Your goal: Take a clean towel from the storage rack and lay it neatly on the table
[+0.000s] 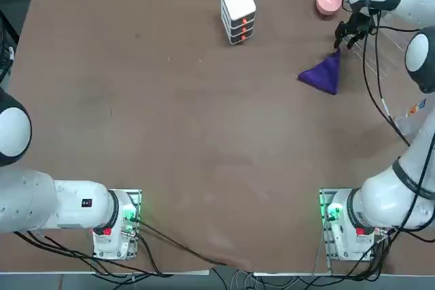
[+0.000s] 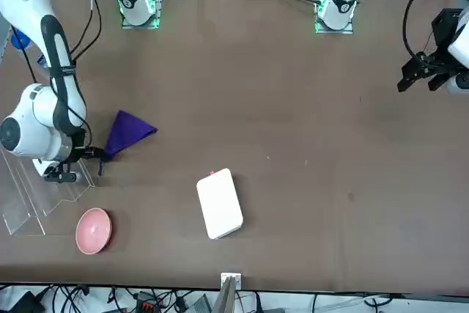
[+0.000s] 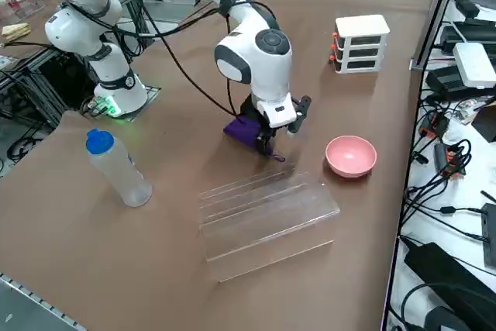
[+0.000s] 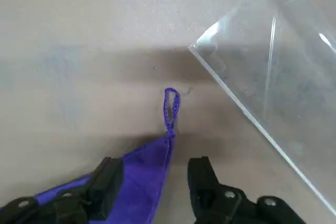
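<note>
Because the towel (image 4: 139, 179) is a light, limp cloth bunched on the table (image 1: 170, 134) just beside the storage rack (image 3: 263, 215), the right gripper (image 4: 155, 179), fingers parted astride its looped corner, should pinch there.

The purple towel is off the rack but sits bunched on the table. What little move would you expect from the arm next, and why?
Probably it closes on the corner and pulls it outward to spread the cloth. The towel lies on the table folded into a triangle, not flat. The right gripper sits low with that corner, by its hanging loop, between its open fingers, beside the rack.
</note>
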